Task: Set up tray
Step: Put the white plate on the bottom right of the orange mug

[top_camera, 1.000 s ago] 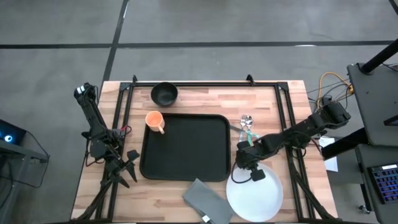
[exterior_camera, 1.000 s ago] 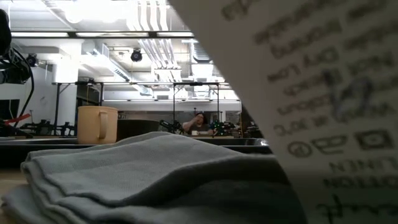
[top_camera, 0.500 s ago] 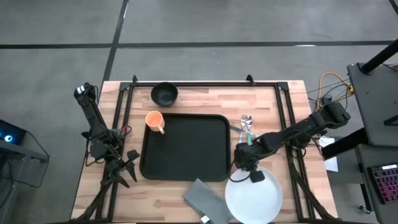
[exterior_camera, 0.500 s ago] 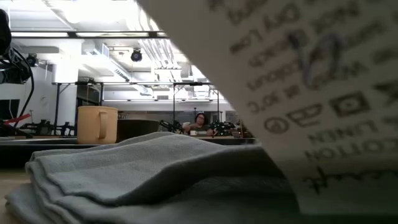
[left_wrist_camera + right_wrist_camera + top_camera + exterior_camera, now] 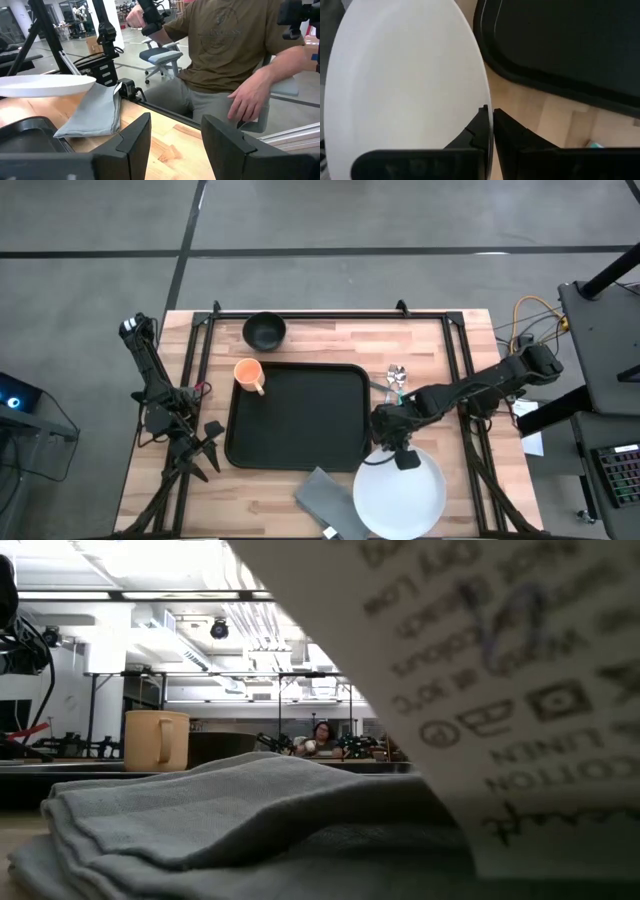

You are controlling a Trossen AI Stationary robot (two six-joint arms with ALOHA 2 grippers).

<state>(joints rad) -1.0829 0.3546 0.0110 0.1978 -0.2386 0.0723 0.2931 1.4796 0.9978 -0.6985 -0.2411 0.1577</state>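
Closest to the low camera hangs a white fabric care label (image 5: 520, 690), upside down and blurred; among its laundry symbols the words "LINEN" and "30°C" can just be made out, the rest I cannot read. It belongs to the folded grey cloth napkin (image 5: 333, 502), which lies at the near edge of the light wooden table (image 5: 440, 345).

Just beside the napkin is the round white plate (image 5: 399, 498), partly overlapping the napkin's corner in the high view. The right gripper (image 5: 398, 458) pinches the plate's rim edge-on, its two dark fingers (image 5: 506, 131) pressed together on the thin edge. In the left wrist view the plate appears lifted clear above the napkin.

The left gripper (image 5: 207, 446) waits at the left side of the table, just off the tray's near left corner, its fingers (image 5: 134, 136) spread apart and holding nothing.

The large flat black rectangular tray (image 5: 297, 417) with rounded corners lies flat in the middle of the table, with only an orange mug on it, its right rim close to the right gripper. The orange mug (image 5: 249, 374) stands just inside the tray's far left corner, handle toward the tray's middle. Metal cutlery (image 5: 396, 380) lies to the tray's right. A small black bowl (image 5: 264, 331) sits beyond the tray, near the far edge.

Past the table's near edge a person in an olive T-shirt (image 5: 235, 45) sits, one hand (image 5: 246, 102) resting by a chair.
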